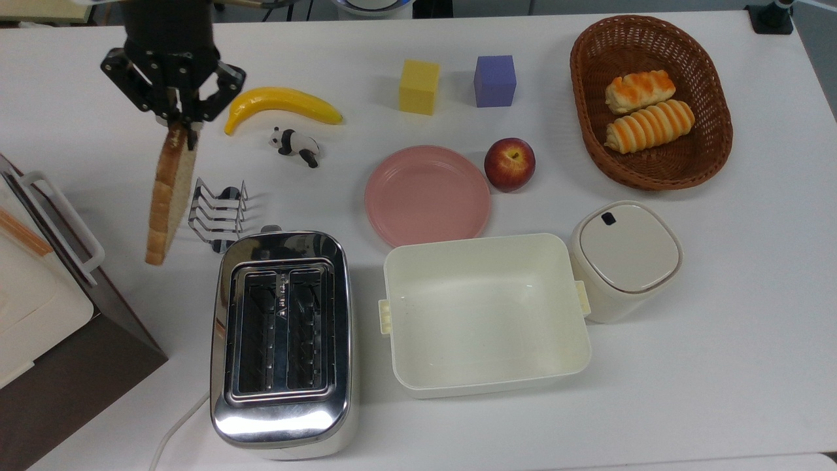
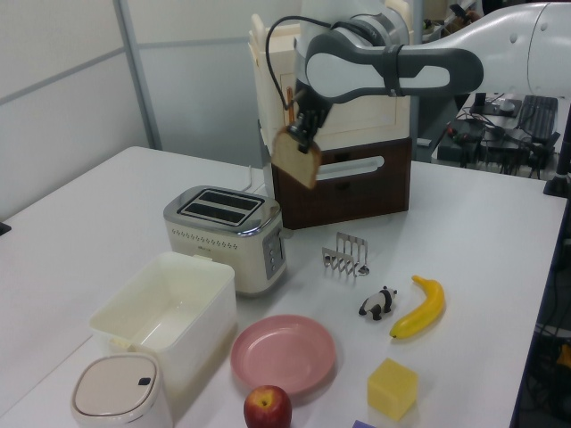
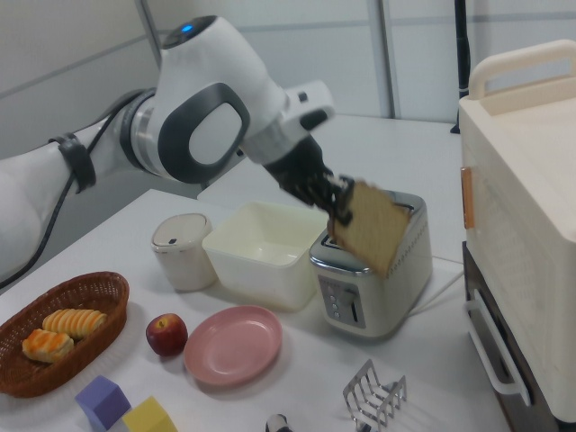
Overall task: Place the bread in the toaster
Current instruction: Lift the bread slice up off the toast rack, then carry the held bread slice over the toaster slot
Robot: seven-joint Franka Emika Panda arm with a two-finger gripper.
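Right now one slice of brown bread [image 1: 167,196] hangs in the air, pinched at its crusted edge by the gripper [image 1: 175,118], whose black fingers [image 2: 302,130] are closed on it. In the top view it is seen edge-on, just beyond the toaster's [image 1: 282,340] far left corner and beside the small wire toast rack [image 1: 219,210]; the right view shows its flat, speckled face [image 3: 371,227] tilted in front of the toaster [image 3: 373,270], and the left view shows it [image 2: 298,157] high above and to the right of the toaster [image 2: 227,236].

One chrome toaster with two open slots and rounded corners stands on the white counter [image 1: 719,366]. Counted outward from it: one cream rectangular tub [image 1: 484,314] just beside it, one lidded cream canister [image 1: 624,258] past the tub, one pink round plate [image 1: 427,195], one red apple [image 1: 509,163], one yellow banana [image 1: 281,103], one panda figurine [image 1: 295,145], one yellow foam cube [image 1: 418,86], one purple cube [image 1: 495,80].

One oval woven wicker basket [image 1: 582,72], well apart from the toaster, holds two orange-striped rolls [image 1: 649,124]. The left view adds the large cream-and-brown cabinet [image 2: 343,169] behind the toaster.
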